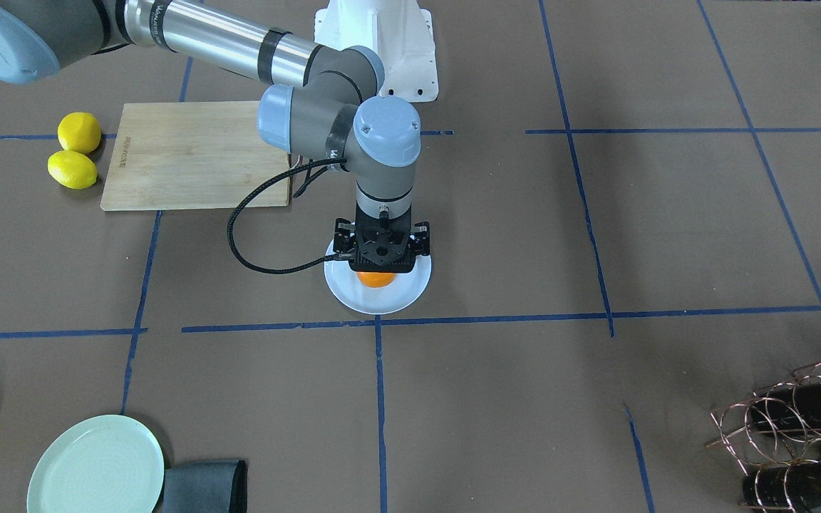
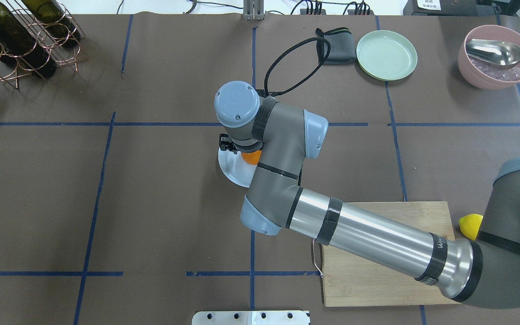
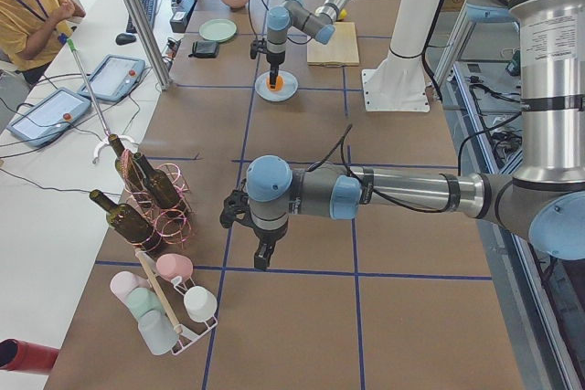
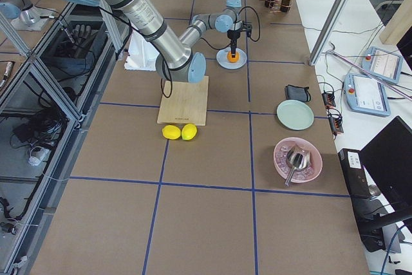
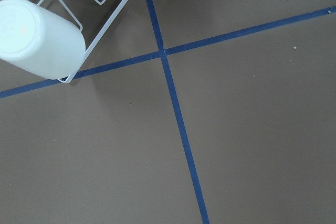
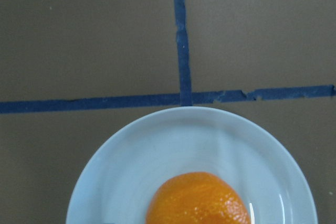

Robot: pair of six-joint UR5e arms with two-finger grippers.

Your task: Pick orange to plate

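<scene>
The orange (image 1: 376, 279) lies on the glossy white plate (image 1: 375, 301) at the table's middle. Directly above it, pointing straight down, is my right gripper (image 1: 380, 266), its fingers to either side of the fruit and apparently open. In the right wrist view the orange (image 6: 197, 200) rests in the plate (image 6: 157, 150) at the bottom edge, with no finger pressing on it. From overhead the wrist covers most of the orange (image 2: 253, 156) and plate (image 2: 232, 168). My left gripper (image 3: 261, 260) hangs well above bare table far from the plate; I cannot tell its state.
Two yellow lemons (image 1: 74, 151) lie beside a wooden cutting board (image 1: 193, 153). A mint-green plate (image 1: 97, 467) and a dark cloth (image 1: 204, 486) sit at the far edge. A pink bowl with a scoop (image 2: 497, 56), a bottle rack (image 2: 20, 40) and a cup rack (image 5: 47, 30) stand around.
</scene>
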